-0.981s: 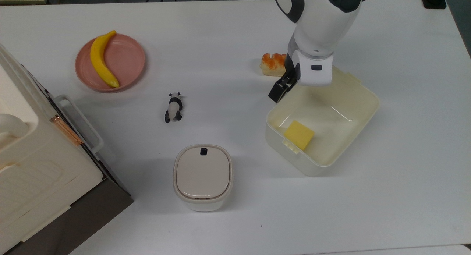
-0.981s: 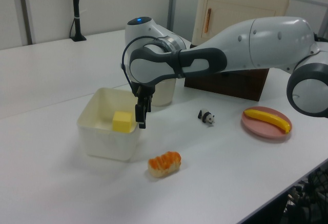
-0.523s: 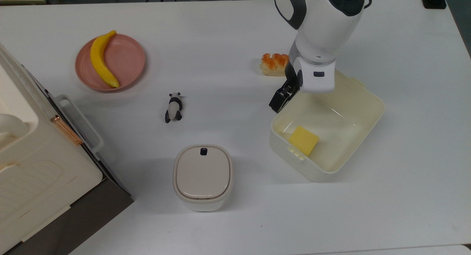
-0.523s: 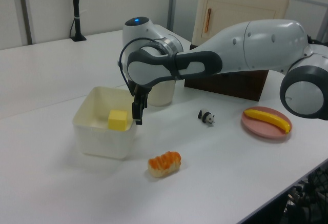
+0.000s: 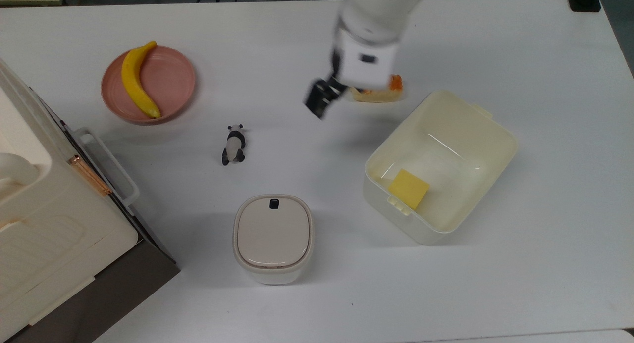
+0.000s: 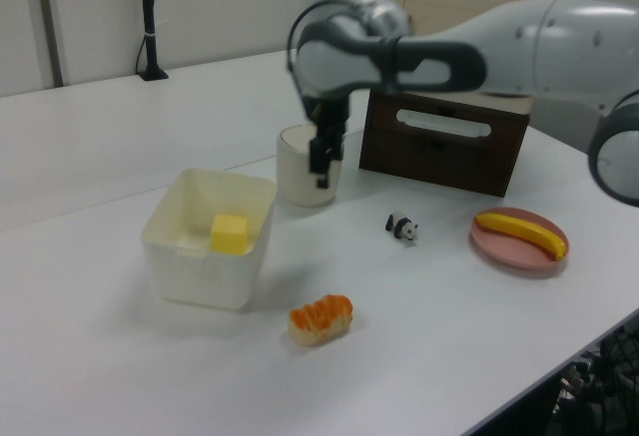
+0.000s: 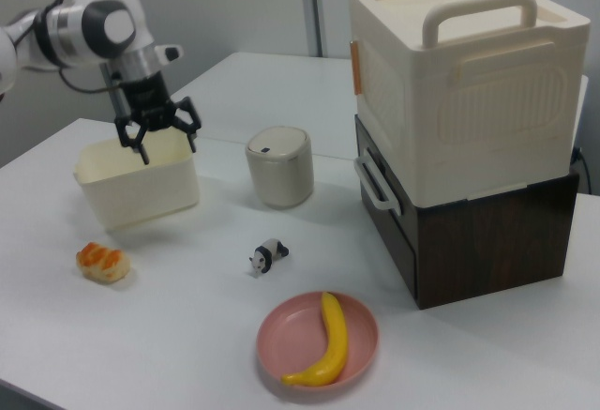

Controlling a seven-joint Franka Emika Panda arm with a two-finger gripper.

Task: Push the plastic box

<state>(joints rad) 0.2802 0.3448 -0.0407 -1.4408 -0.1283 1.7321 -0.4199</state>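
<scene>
Plastic box [image 5: 479, 135] resting on the white table [image 5: 520, 283], toward the top view's right, lidless, set askew to the table edges, with a yellow block [image 5: 408, 188] lying inside near the corner toward the top view's lower left. Gripper [image 5: 321, 96] raised above the table and clear of the box, to the top view's upper left of it, nothing touching. In the right view, gripper [image 7: 157, 131] hanging over the box [image 7: 141, 189] with fingers [image 7: 193, 122] spread apart, nothing between them. In the left view, gripper [image 6: 323, 157] up in front of the small lidded bin [image 6: 296, 169], to the left view's right of the box [image 6: 205, 261]. Bread roll [image 5: 376, 94] just beside the box's far corner in the top view, partly under the wrist. Toy panda [image 5: 234, 144] and lidded bin [image 5: 273, 236] further toward the top view's left; pink plate [image 5: 171, 80] carrying a banana [image 5: 136, 80] at the top view's upper left; large white case [image 7: 464, 91] stacked on a dark cabinet [image 7: 487, 236] at the right view's right.
</scene>
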